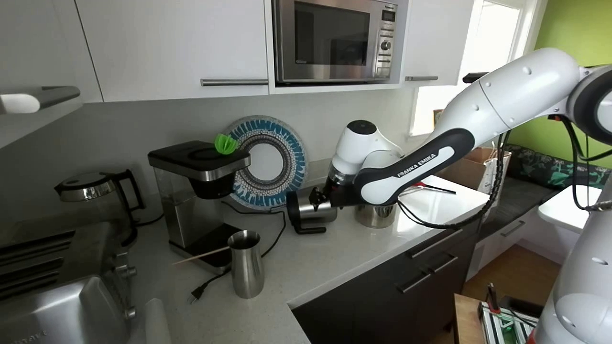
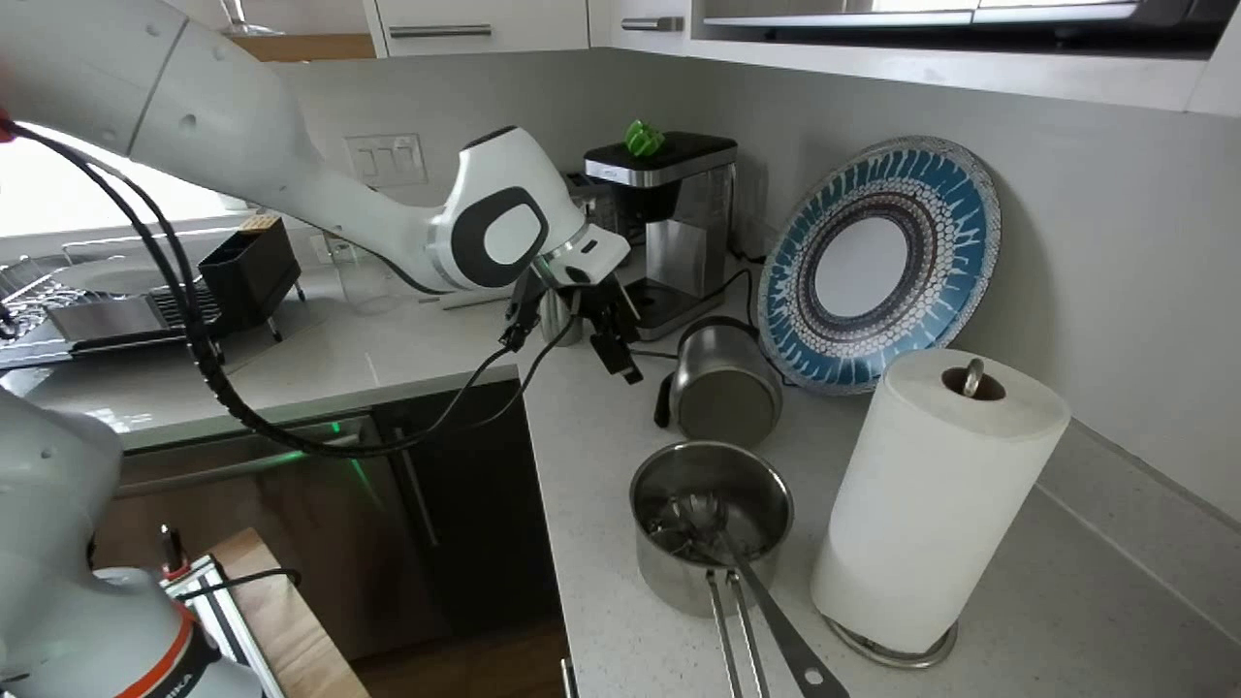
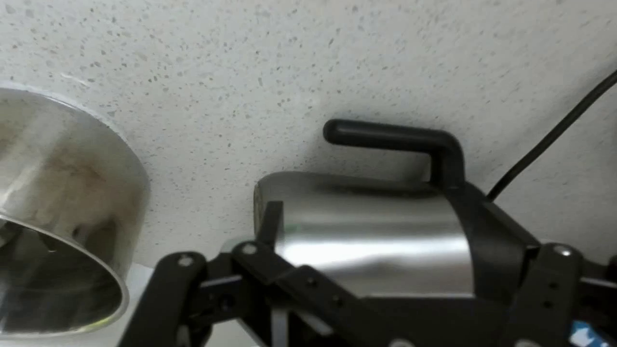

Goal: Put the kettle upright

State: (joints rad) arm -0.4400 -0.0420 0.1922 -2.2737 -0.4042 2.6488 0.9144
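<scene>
Where the jaws, spread wide, cross the wrist view, the kettle [image 3: 378, 231], on its side, is partly hidden.

Kettle [image 3: 376, 221], shiny s/steel w/ blk handle [image 3: 395, 137] & dk end [image 3: 489, 246], lies on its side on c'top [image 3: 217, 120].

We read FRANKA EMIKA on the robot arm [image 1: 492, 105] in an ext. view; logos on microwave [image 1: 330, 40] & toaster [image 1: 62, 286] too sm./blurry for us, ditto cut-off ltrs. on the arm's base [image 2: 116, 620].
</scene>
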